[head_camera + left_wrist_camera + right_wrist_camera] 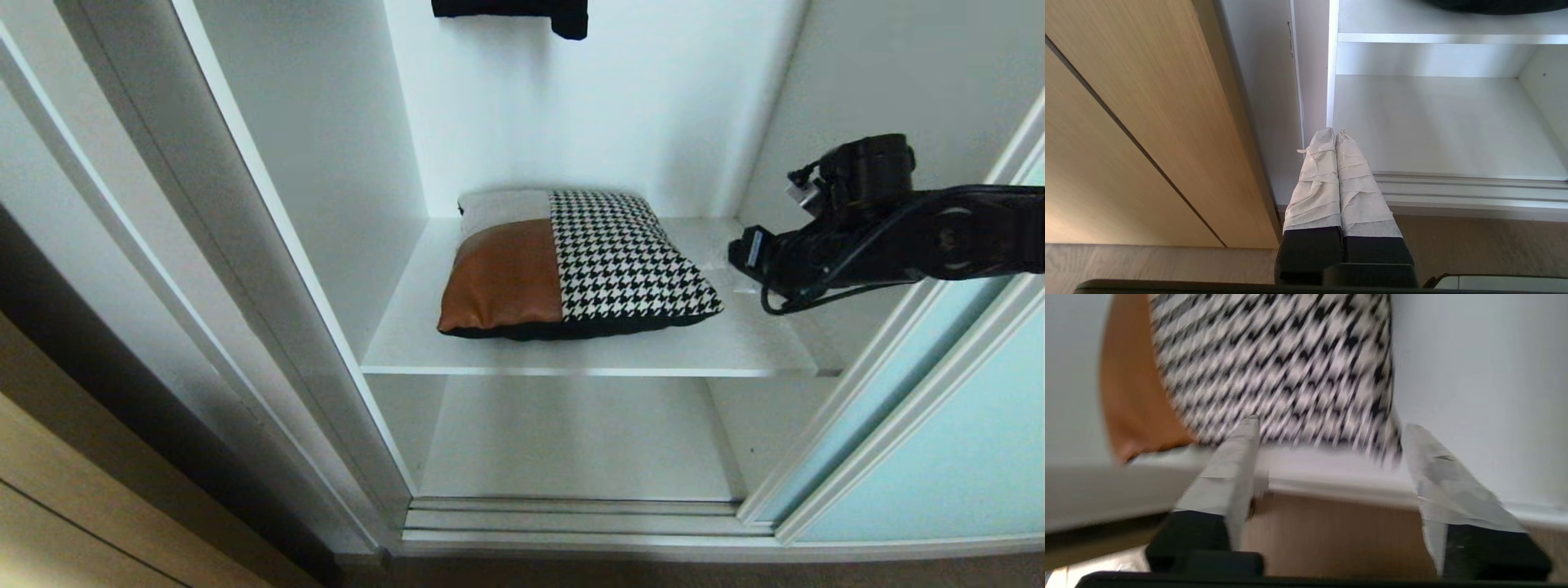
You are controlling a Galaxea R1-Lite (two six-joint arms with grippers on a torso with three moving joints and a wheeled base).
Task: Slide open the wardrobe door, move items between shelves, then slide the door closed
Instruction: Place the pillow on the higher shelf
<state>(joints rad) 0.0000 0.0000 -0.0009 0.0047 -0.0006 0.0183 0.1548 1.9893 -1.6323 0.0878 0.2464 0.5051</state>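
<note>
One cushion (571, 265) lay flat on the upper shelf (735, 343) inside the wardrobe, its rust-brown and cream patches on the robot's left and its houndstooth half on the right, a black edge along the front. It sat near the shelf's middle, closer to the left white side wall than to the right one. A lower shelf (571, 441) showed beneath, bare where it could be seen. The door (939, 457), frosted aqua glass in a silver frame, stood slid aside at the right, leaving the compartment open. A dark piece of cloth (522, 12) hung at the top of the compartment. The right gripper (1327, 457) reached in from the right at shelf height, just beside the cushion's right edge; in its wrist view the two wrapped fingers (1233, 465) stood spread wide apart with nothing between them, the houndstooth fabric just ahead of their tips. Whether a tip touched the fabric could not be told through the blur. The left gripper (1336, 136) hung low outside the wardrobe, near the bottom track (1474, 192) and beside a wooden panel (1147, 122), its wrapped fingers pressed together on nothing.
</note>
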